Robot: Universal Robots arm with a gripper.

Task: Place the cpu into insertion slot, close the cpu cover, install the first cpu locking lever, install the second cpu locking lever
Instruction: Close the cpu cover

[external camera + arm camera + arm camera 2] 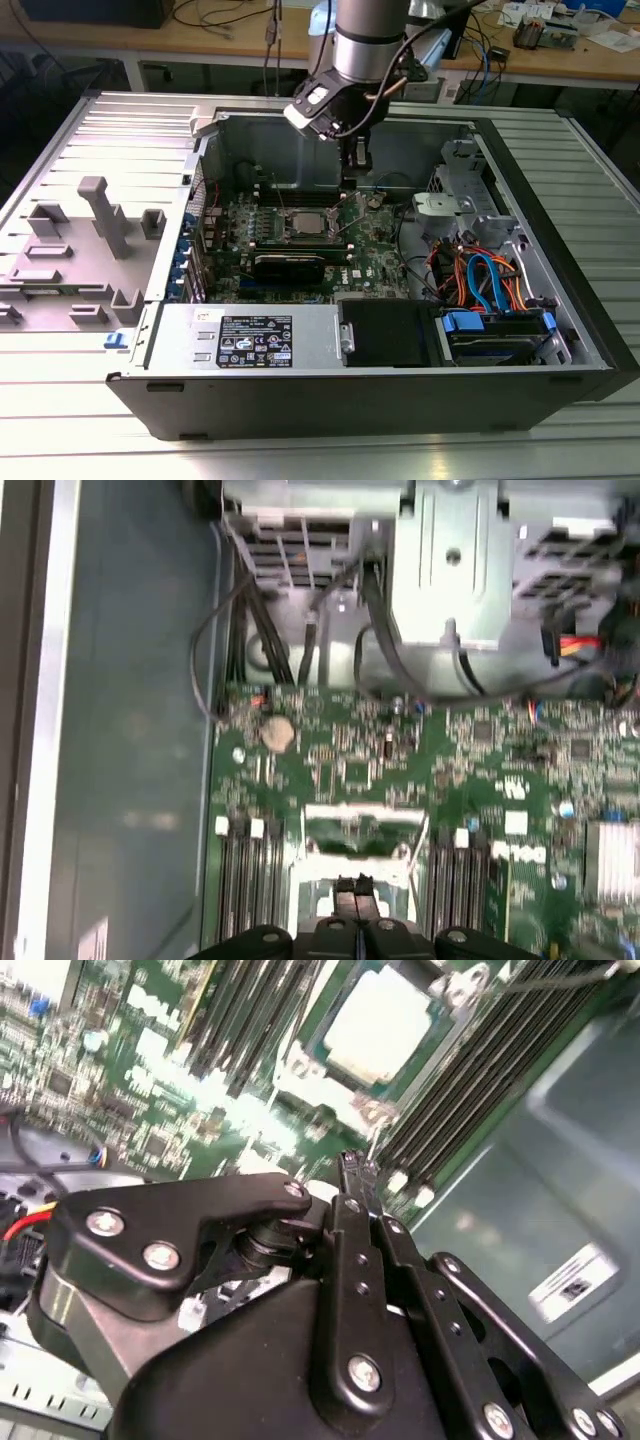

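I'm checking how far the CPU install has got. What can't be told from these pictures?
Near part of the insertion slot in the first wrist view: hidden by the end effector and cut off by the picture's edge.
What the end effector touches: hidden by its own body in the second wrist view.

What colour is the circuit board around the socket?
The circuit board is green, clearest in the first wrist view.
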